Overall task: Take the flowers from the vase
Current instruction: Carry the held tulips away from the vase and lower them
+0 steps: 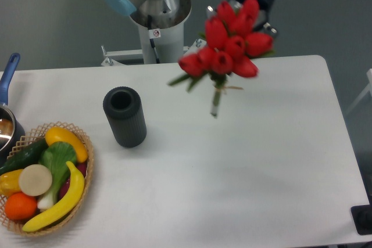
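The flowers point(228, 45), a bunch of red tulip buds with green leaves and pale tied stems, hang in the air above the middle back of the white table. Their stem tips point(214, 110) are clear of the surface. My gripper point(257, 20) comes down from the upper right behind the buds. It is shut on the bunch, with its fingers mostly hidden by the blooms. The vase point(124, 117), a dark ribbed cylinder, stands upright and empty well to the left of the flowers.
A wicker basket point(87, 169) of fruit and vegetables sits at the front left corner. A blue-handled pot point(8, 74) pokes in at the left edge. The robot's base point(157, 24) stands behind the table. A small dark object point(362, 220) lies at the front right corner.
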